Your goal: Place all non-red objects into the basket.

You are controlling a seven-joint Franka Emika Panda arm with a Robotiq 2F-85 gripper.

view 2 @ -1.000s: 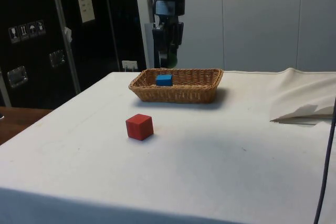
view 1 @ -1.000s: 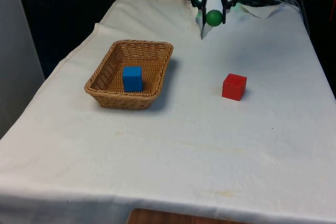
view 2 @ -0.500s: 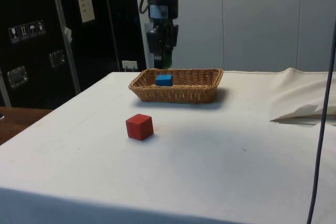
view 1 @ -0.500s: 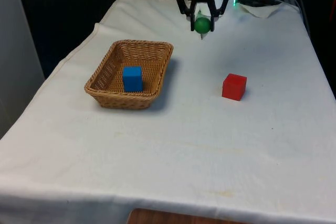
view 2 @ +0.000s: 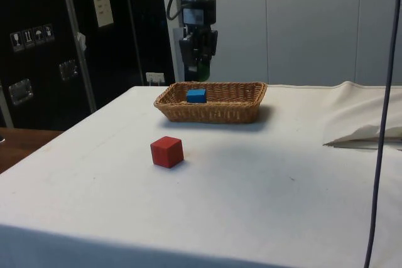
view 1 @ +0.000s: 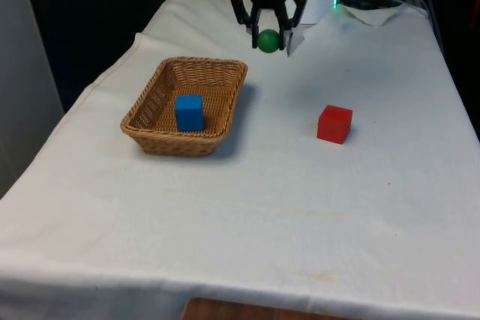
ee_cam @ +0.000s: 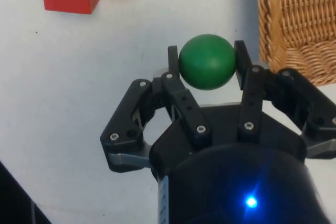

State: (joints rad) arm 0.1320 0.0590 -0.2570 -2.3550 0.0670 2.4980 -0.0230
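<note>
Above the white cloth beyond the basket's (view 1: 147, 121) far corner, the gripper (view 1: 268, 37) hangs clear of the table, fingers closed onto a green ball (ee_cam: 207, 61). A blue cube (view 1: 189, 112) sits inside the basket. A red cube (view 1: 334, 124) rests on the cloth, well apart.

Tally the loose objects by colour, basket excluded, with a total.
Blue: 1, the blue cube in the basket
Green: 1, the green ball held by the end effector
Red: 1, the red cube on the cloth
Total: 3
</note>
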